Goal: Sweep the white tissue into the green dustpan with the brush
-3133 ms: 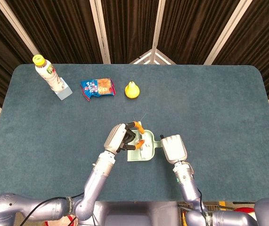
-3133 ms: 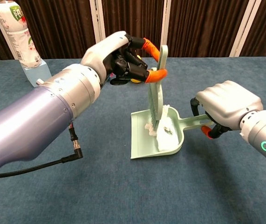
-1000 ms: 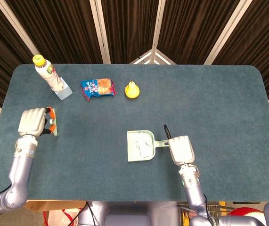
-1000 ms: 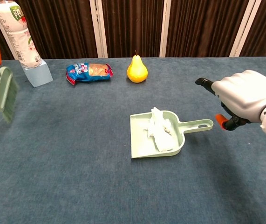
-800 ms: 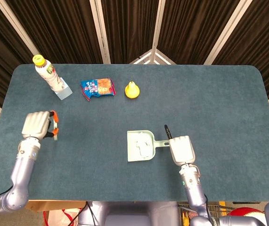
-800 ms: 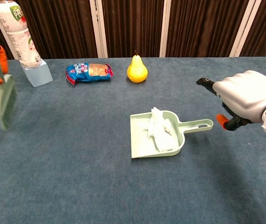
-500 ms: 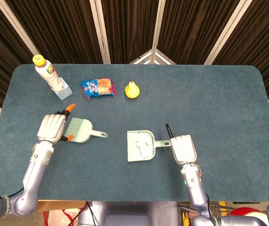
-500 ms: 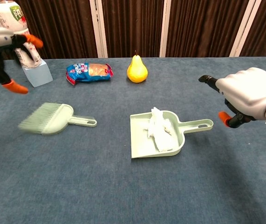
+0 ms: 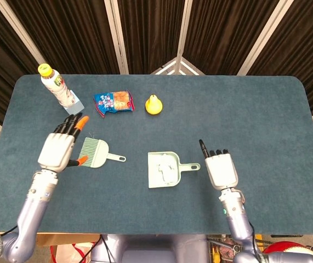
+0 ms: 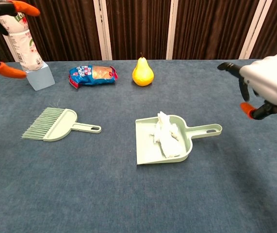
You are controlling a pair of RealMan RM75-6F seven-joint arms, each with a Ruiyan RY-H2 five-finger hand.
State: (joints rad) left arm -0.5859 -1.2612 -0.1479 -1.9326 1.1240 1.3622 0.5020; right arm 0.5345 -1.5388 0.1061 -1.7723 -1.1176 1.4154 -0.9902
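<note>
The white tissue (image 10: 165, 135) lies crumpled inside the green dustpan (image 10: 150, 153), which sits flat mid-table with its handle pointing right; the head view shows the dustpan (image 9: 155, 178) and the tissue (image 9: 163, 170) too. The green brush (image 10: 56, 124) lies flat on the table at the left, bristles to the left, held by nobody. My left hand (image 9: 60, 148) hovers just left of the brush (image 9: 96, 152), fingers spread, empty. My right hand (image 9: 221, 169) is raised right of the dustpan handle, fingers spread, empty; the chest view shows it (image 10: 269, 85) at the right edge.
At the back left stand a drink bottle (image 9: 56, 86) on a light blue block (image 10: 40, 77), a blue snack bag (image 10: 92, 74) and a yellow pear (image 10: 142, 72). The blue table (image 9: 255, 120) stretches bare to the right.
The left hand carried the brush from the dustpan to the left side, laid it down and let go. Both hands have opened, and the right one has risen.
</note>
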